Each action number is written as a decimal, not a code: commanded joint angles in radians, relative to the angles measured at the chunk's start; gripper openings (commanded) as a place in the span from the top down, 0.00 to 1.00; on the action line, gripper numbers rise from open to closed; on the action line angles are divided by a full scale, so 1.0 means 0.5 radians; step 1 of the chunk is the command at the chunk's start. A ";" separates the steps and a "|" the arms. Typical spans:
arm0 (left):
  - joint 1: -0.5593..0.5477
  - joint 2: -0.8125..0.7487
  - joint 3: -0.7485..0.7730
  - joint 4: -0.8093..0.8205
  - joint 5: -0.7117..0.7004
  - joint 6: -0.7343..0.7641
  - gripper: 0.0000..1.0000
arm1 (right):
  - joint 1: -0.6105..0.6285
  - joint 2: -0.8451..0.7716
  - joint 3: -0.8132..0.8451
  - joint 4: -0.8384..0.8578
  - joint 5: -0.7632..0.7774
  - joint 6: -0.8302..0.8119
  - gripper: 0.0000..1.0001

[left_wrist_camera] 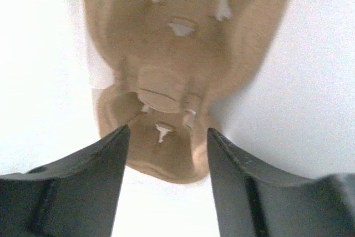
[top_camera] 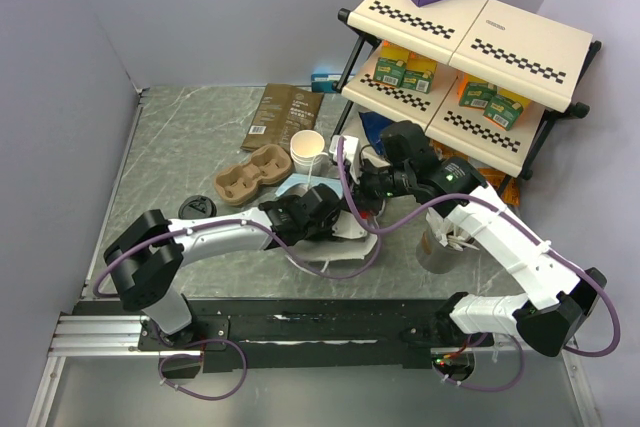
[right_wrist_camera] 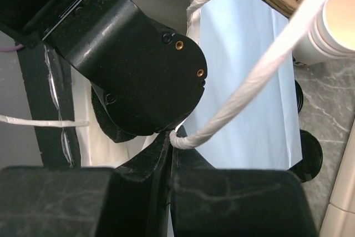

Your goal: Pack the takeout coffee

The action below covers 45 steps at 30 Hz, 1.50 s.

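A white paper cup [top_camera: 308,150] stands open, without a lid, behind the brown pulp carrier [top_camera: 254,173]; it also shows in the right wrist view [right_wrist_camera: 335,20]. A black lid [top_camera: 194,207] lies on the table left of the carrier. A white paper bag [top_camera: 335,247] stands upright at the centre. My left gripper [top_camera: 318,209] is open inside the bag's mouth; a brown pulp carrier [left_wrist_camera: 183,54] shows just ahead of its fingers [left_wrist_camera: 105,165] against white paper. My right gripper [top_camera: 370,185] is shut on the bag's white rope handle [right_wrist_camera: 249,76].
A dark-brown coffee pouch [top_camera: 281,114] lies flat at the back. A checkered shelf rack [top_camera: 470,57] with green boxes stands at the back right. A grey container [top_camera: 440,247] stands beside the right arm. Two dark round lids [right_wrist_camera: 308,156] lie past the bag.
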 commanded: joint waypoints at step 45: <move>0.147 -0.456 0.064 -0.283 1.216 -0.401 0.18 | 0.034 0.075 0.041 0.224 0.342 0.314 1.00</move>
